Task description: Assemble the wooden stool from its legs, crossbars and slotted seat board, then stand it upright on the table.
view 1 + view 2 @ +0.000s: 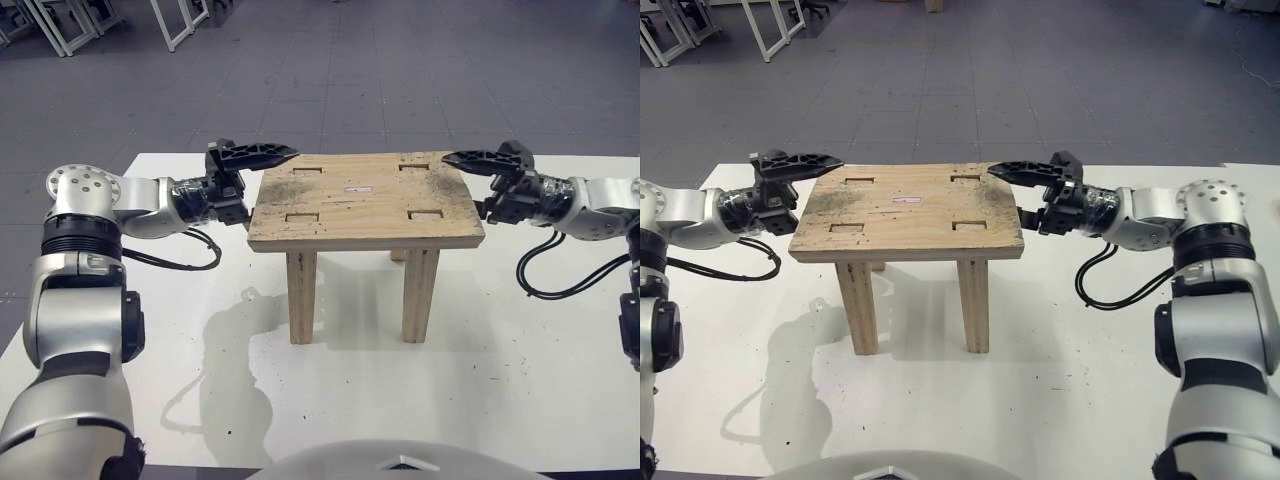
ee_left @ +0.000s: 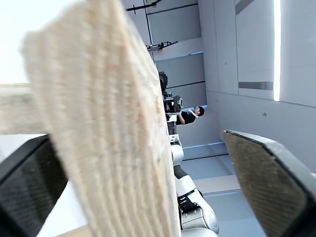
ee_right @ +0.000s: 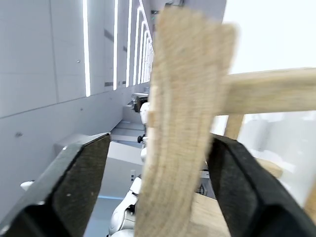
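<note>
Stool (image 1: 365, 215) stands on table (image 1: 480, 380) | our left gripper (image 1: 248, 172), right gripper (image 1: 480, 180) released, straddling its ends | we judge it stiff, fairly light; grip its end edges.

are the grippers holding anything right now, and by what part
Nothing is clamped. The left gripper and right gripper each sit open around a short end of the seat board, with gaps beside the wood.

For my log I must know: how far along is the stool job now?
Done: the stool looks assembled and stands upright on the table, seat on its legs. In hand: the left gripper and right gripper are open around the seat's two ends, not clamping. Left: probably only to pull both arms away.
</note>
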Robot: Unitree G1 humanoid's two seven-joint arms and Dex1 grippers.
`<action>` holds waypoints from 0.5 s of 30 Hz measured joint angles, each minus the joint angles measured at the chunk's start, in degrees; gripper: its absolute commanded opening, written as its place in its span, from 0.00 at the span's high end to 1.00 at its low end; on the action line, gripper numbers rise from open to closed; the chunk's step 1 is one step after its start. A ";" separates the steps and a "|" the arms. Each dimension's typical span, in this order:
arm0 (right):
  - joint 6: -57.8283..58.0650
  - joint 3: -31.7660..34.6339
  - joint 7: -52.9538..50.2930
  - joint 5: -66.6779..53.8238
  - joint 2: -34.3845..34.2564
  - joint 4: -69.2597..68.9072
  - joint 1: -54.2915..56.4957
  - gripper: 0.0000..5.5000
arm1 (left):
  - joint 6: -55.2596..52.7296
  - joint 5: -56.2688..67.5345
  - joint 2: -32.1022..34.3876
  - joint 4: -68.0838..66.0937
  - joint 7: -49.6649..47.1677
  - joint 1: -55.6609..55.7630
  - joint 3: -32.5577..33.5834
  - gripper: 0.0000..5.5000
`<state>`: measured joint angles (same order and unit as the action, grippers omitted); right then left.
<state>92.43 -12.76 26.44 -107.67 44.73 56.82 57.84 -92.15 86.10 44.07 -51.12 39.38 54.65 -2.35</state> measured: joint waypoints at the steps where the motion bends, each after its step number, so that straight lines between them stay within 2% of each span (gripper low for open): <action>1: 0.00 0.91 0.06 0.66 0.96 -0.14 -0.59 0.22 | 0.00 -0.72 1.24 1.02 1.53 -0.26 -0.26 0.00; 7: 0.00 6.61 0.14 4.32 3.72 -1.21 -5.39 0.01 | 0.05 -8.99 6.20 5.61 9.07 -4.32 -1.41 0.00; 12: -0.84 17.46 -0.01 7.83 6.54 -1.93 -10.40 0.01 | 2.42 -16.85 9.23 5.70 16.37 -6.30 4.78 0.00; 14: -8.89 23.91 -2.47 9.77 4.96 -9.69 -15.95 0.01 | 11.49 -18.91 8.55 11.40 17.52 -9.65 9.66 0.00; 15: -16.50 26.31 -3.75 13.71 3.18 -15.93 -19.17 0.01 | 18.01 -20.14 6.55 15.66 14.99 -12.37 12.88 0.00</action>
<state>75.93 13.55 22.69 -93.96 47.91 40.90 38.67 -74.14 65.96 50.62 -35.47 54.37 42.28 10.53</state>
